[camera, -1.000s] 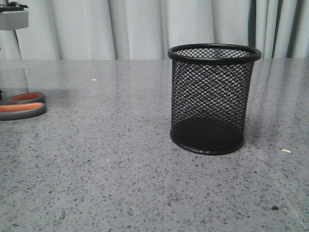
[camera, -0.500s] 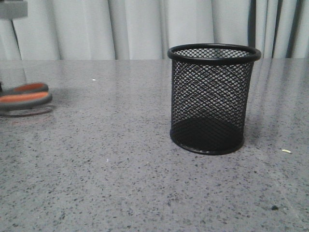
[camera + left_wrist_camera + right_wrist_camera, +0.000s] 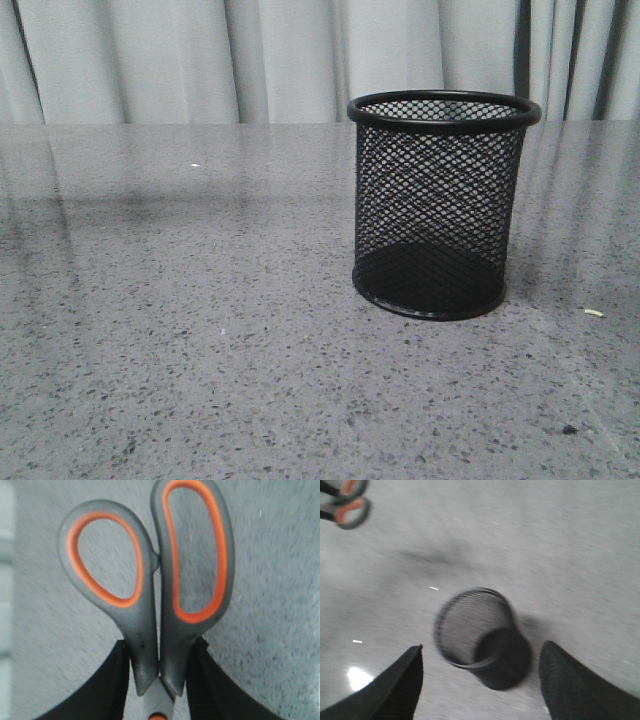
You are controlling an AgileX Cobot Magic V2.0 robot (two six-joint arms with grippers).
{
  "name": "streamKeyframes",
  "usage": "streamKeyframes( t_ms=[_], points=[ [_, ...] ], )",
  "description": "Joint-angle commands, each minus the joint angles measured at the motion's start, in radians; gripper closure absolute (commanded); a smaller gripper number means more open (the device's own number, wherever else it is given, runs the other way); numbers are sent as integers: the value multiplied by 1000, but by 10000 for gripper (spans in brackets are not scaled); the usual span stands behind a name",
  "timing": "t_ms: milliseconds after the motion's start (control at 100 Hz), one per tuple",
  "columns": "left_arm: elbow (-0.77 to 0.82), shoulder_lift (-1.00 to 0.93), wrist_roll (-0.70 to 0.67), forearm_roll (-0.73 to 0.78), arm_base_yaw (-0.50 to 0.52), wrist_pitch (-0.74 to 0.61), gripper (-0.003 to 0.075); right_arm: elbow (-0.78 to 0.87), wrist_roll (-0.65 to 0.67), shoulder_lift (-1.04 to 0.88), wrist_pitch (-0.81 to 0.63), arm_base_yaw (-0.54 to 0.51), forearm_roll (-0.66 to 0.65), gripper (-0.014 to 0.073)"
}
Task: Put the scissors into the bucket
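A: Where did the front view sit?
B: Low, near table [image 3: 200,380] height, facing forward at the curtain [image 3: 280,60]; the bucket [image 3: 438,205] stood close, seen from the side.
A: And the left wrist view?
B: It looked down along its gripper [image 3: 157,680]; the scissors [image 3: 150,585] filled the picture, very close, with the table behind.
A: The right wrist view?
B: High above the table, facing down between its fingers [image 3: 395,685]; the bucket [image 3: 480,637] lay below, seen into its mouth; blurred.
A: What was shared?
B: Front and right wrist shared the bucket; both wrist views shared the scissors [image 3: 347,502], small at the right wrist picture's corner.
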Motion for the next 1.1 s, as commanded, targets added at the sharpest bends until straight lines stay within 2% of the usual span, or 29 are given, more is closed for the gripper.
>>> streamKeyframes(
  t_ms=[0, 150, 290, 660, 800, 1090],
  points=[
    [-70, -69, -57, -31, -60, 12, 739, -48, -86, 9, -80, 1, 213, 147],
    [-128, -101, -140, -31, -158, 12, 739, -50, -212, 9, -85, 1, 505, 148],
    [-160, -116, -186, -31, -271, -10, 739, -50, -283, 16, -85, 1, 639, 148],
    [-176, -110, -265, -22, -518, -119, 739, -50, -322, 72, -34, 1, 725, 148],
    [-176, -90, -292, 2, -562, -135, 739, -50, -386, 80, -15, 1, 801, 148],
    [-176, -48, -311, 35, -609, -157, 739, -50, -392, 91, -16, 1, 801, 148]
  ],
)
